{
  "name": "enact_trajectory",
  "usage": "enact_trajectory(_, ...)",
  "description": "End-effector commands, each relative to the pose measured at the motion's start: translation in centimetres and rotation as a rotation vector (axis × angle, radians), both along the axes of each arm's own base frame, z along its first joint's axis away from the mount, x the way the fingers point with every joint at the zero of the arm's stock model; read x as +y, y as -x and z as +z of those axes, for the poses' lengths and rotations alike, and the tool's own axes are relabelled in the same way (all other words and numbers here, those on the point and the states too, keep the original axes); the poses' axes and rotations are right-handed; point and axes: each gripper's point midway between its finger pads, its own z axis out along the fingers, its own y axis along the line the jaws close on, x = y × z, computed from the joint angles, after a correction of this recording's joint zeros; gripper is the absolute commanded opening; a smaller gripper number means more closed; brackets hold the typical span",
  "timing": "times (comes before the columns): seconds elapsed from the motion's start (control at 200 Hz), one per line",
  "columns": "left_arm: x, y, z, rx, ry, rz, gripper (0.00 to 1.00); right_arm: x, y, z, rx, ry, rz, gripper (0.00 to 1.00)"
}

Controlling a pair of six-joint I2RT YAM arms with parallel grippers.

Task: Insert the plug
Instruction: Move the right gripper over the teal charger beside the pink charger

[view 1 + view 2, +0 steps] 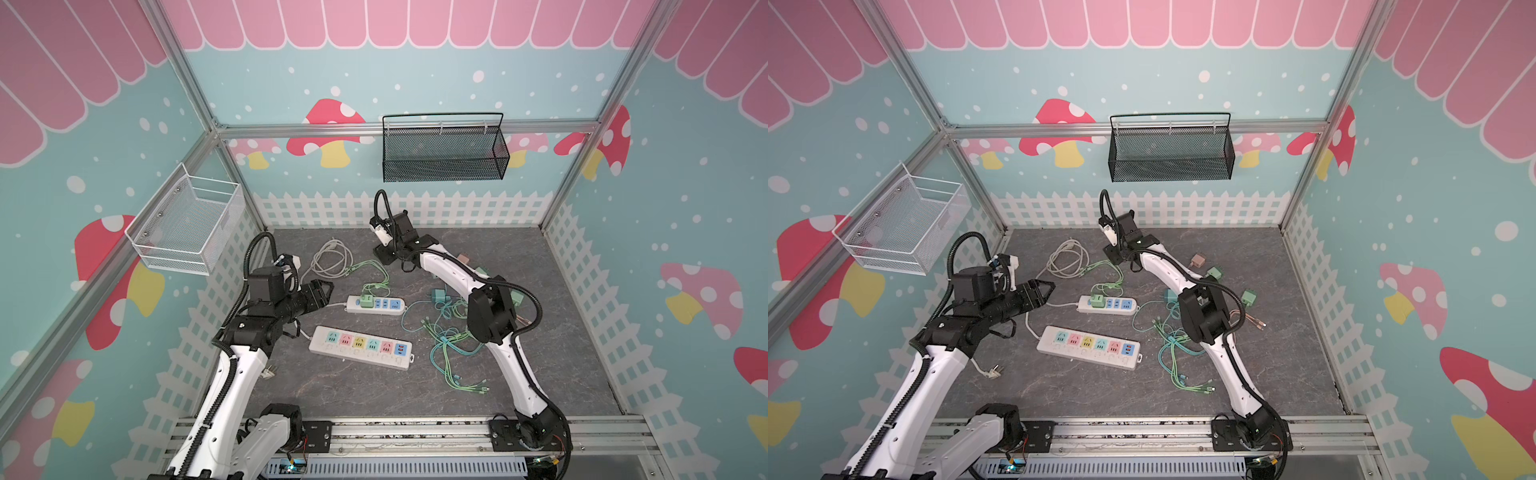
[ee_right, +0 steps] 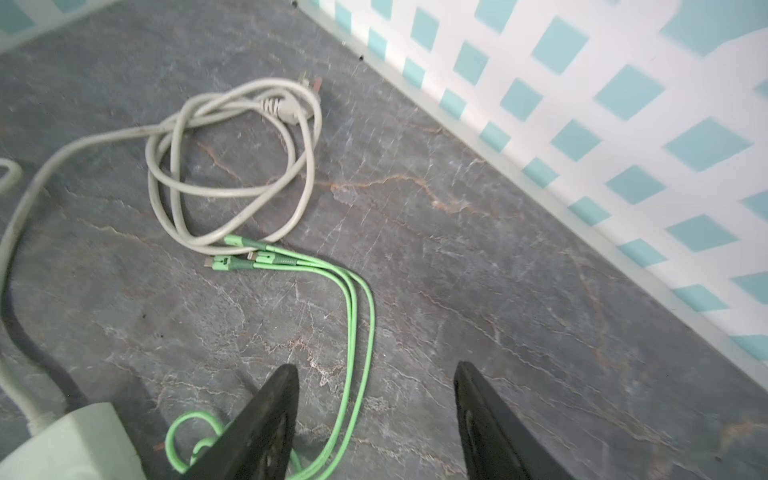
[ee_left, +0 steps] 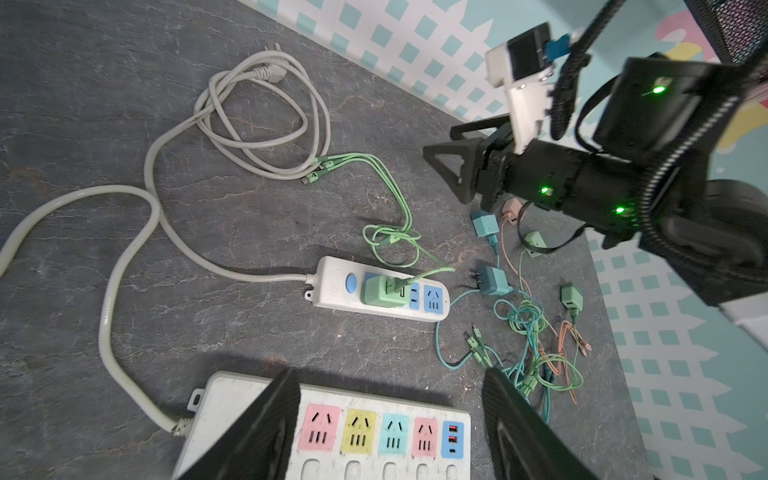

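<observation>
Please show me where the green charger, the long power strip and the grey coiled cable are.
green charger [image 3: 380, 293]: left wrist view, on its top face.
long power strip [image 1: 359, 343]: a top view, on its yellow socket.
grey coiled cable [image 2: 282, 106]: right wrist view, on its plug head.

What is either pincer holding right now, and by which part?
Nothing. The left pincer and right pincer both stand open, with nothing between their jaws.
</observation>
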Motion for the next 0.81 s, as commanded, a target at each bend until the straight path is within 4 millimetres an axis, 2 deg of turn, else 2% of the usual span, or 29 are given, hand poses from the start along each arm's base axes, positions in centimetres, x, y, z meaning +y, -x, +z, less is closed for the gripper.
enact_trajectory(0.0,-0.1,0.0,0.2,-0.01,0.007,-0.009,0.7,-3.8,0.4,2.4,0.019,0.036,-0.083,0.65)
enact_trajectory(0.115,-0.5,-0.1,0.4,-0.014,0.019,-0.03,0.71,-7.0,1.3,1.7,0.042,0.094,-0.165,0.71)
enact_trajectory(0.22,-0.6,-0.1,0.5,-0.019,0.026,-0.04,0.72,-10.5,2.5,-0.1,0.09,0.148,-0.246,0.73)
enact_trajectory(0.325,-0.8,-0.1,0.8,-0.026,0.035,-0.046,0.72,-13.0,3.6,-1.9,0.139,0.17,-0.298,0.73)
enact_trajectory(0.455,-1.3,-0.1,1.1,-0.039,0.053,-0.069,0.73,-14.8,4.5,-4.2,0.185,0.164,-0.331,0.73)
enact_trajectory(0.565,-1.5,0.0,1.1,-0.04,0.06,-0.08,0.73,-16.5,4.4,-6.0,0.216,0.181,-0.384,0.74)
enact_trajectory(0.8,-1.5,0.0,1.2,-0.045,0.061,-0.085,0.73,-18.0,3.9,-8.0,0.238,0.171,-0.412,0.74)
